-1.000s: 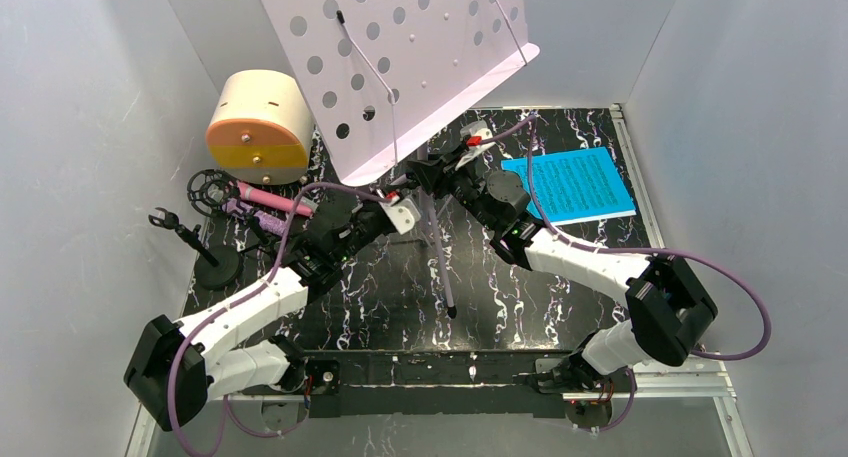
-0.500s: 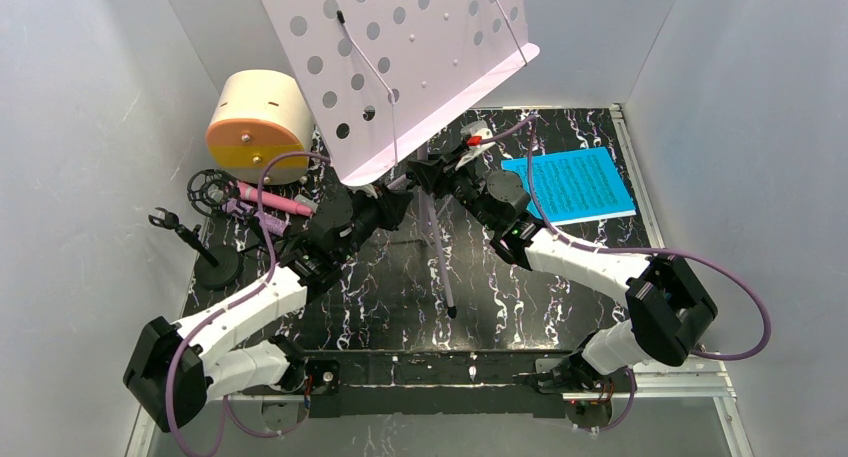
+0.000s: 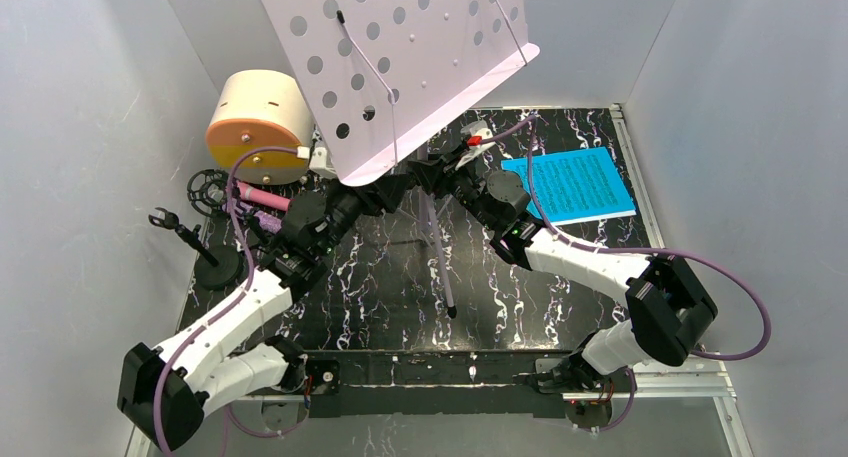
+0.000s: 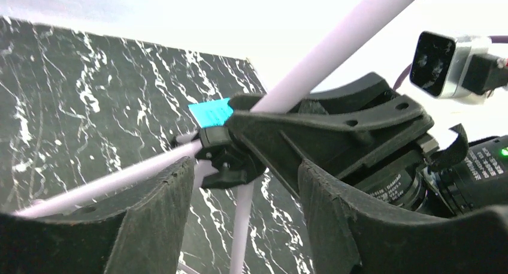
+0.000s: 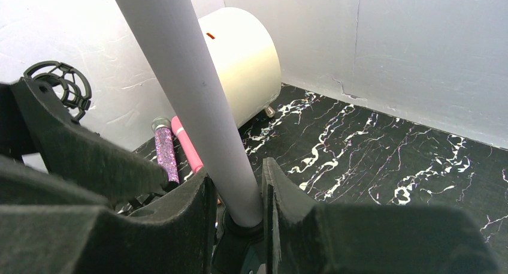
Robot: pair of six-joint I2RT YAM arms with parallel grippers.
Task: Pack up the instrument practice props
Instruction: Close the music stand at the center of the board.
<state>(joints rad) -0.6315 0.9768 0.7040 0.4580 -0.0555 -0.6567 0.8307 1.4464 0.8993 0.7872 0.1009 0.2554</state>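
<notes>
Lilac perforated music stand [image 3: 400, 67] stands upright mid-table, its desk tilted and filling the top of the overhead view. One thin leg runs toward the near edge of the black marbled table [image 3: 380, 297]. Right gripper [image 5: 236, 208] is clamped low on the stand's pole, both pads pressed to the tube just above the black leg hub [image 4: 230, 157]. Left gripper [image 4: 242, 220] faces that hub from the opposite side, fingers [image 4: 162, 220] spread wide and flanking it without contact, nothing held. Blue sheet music [image 3: 575, 185] lies flat at the far right of the table, apart from both arms. Far left, by the wall: cream cylinder with an orange face [image 3: 262, 125]. Just in front of it the pink handheld microphone [image 3: 268, 196] and the glittery purple mic [image 5: 165, 151] lie side by side, black ring mount [image 3: 205, 187] beside them.
</notes>
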